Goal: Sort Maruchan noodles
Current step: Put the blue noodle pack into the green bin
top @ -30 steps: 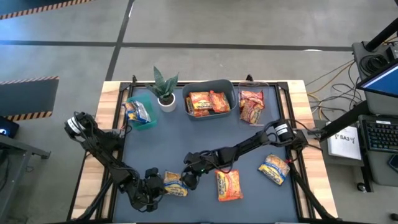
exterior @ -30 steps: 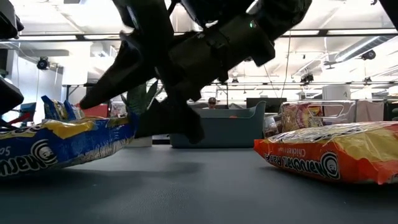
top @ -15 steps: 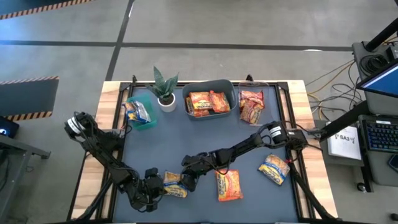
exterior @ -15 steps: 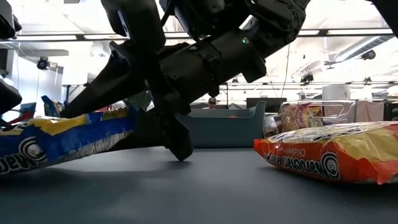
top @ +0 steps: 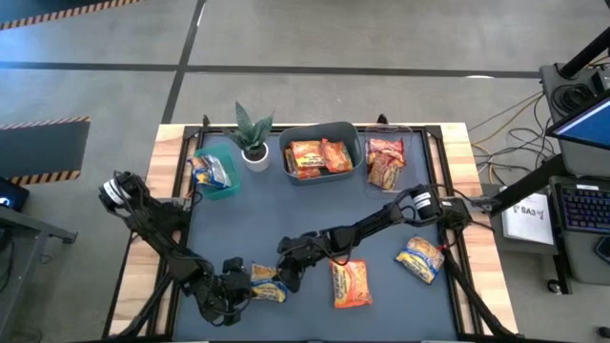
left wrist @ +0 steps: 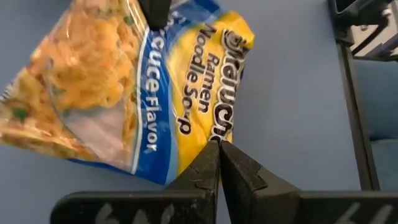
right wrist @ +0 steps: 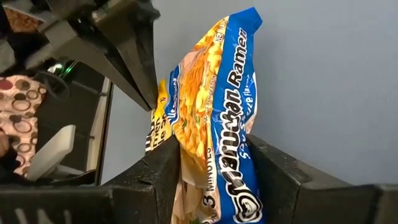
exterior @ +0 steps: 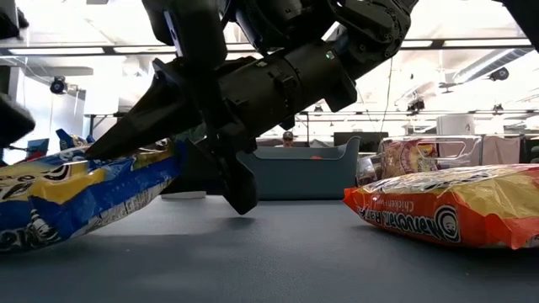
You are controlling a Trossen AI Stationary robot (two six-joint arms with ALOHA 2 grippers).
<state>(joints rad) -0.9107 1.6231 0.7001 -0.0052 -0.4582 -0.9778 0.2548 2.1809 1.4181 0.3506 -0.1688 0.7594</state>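
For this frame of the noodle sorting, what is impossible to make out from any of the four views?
- Blue packet: how firmly the right gripper grips it; its fingers straddle the packet in the right wrist view, force unclear.
- Teal bin: what lies under the one packet seen in it; covered in the high view, hidden by the arm in the low view.
- Orange packet: its right end is cut off by the low view's edge.
- Left gripper: pinches the blue packet's edge.

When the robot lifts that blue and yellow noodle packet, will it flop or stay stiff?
The blue and yellow packet probably stays mostly flat, since both grippers hold it without sagging. Its crinkly plastic edges likely bend, and the shiny wrapper may slip.
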